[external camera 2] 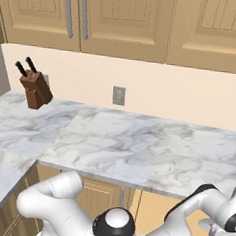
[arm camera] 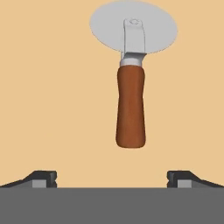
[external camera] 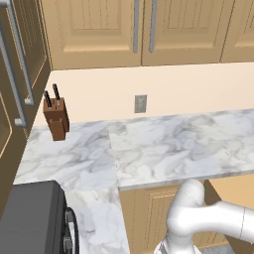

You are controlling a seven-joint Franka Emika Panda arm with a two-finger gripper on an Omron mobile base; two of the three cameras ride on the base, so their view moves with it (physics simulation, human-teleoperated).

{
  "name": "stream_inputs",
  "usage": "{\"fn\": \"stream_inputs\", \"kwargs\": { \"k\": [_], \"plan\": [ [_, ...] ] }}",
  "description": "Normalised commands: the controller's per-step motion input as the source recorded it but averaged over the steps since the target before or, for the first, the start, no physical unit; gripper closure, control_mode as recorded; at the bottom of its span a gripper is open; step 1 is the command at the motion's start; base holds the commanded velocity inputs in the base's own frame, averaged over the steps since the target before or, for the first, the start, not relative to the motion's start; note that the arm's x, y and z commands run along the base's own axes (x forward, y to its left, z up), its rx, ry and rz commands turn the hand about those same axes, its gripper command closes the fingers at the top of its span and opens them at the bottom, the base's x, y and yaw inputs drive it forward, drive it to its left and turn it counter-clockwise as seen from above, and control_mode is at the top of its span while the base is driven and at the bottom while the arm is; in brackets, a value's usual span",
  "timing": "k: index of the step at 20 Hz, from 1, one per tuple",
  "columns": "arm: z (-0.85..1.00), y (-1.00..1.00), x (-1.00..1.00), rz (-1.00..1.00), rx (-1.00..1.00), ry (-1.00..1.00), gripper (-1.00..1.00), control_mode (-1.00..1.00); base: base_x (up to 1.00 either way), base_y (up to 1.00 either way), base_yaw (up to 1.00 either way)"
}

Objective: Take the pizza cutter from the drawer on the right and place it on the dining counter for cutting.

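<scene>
So the pizza cutter (arm camera: 131,83) is lying flat on the tan floor of the drawer (arm camera: 52,87), seen straight down from the hand view: round grey wheel at the far end, reddish-brown handle pointing back toward the gripper (arm camera: 112,178). The gripper's jaws are spread wide, one dark tip off to each side of the handle's butt end, and neither one touches the cutter; there's bare drawer floor between the tips and the handle. In the right base view a sliver of that reddish-brown handle pokes out at the bottom right corner, just under the white hand of the arm (external camera 2: 203,212), which reaches down below the front edge of the marble worktop (external camera 2: 138,146). From the left base view, the arm bends low in front of the wood cabinet fronts under that same worktop. Moving out from the cutter: the worktop runs along the wall and turns a corner, with a wall socket (external camera: 141,103) on the cream backsplash above it, and a brown knife block (external camera: 56,119) with black-handled knives in the corner. Panelled upper cabinets (external camera: 139,30) with steel bar handles hang over the lot.
</scene>
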Motion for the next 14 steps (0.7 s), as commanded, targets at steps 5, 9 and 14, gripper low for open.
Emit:
{"fn": "stream_inputs", "kwargs": {
  "k": [5,9,14],
  "plan": [
    [-0.09,0.0,0.0,0.0,0.0,0.0,-1.0,-1.0,0.0,0.0,0.0],
    [-0.04,0.0,0.0,0.0,0.0,0.0,-1.0,-1.0,0.0,0.0,0.0],
    [-0.03,0.0,0.0,0.0,0.0,0.0,-1.0,-1.0,0.0,0.0,0.0]
  ]
}}
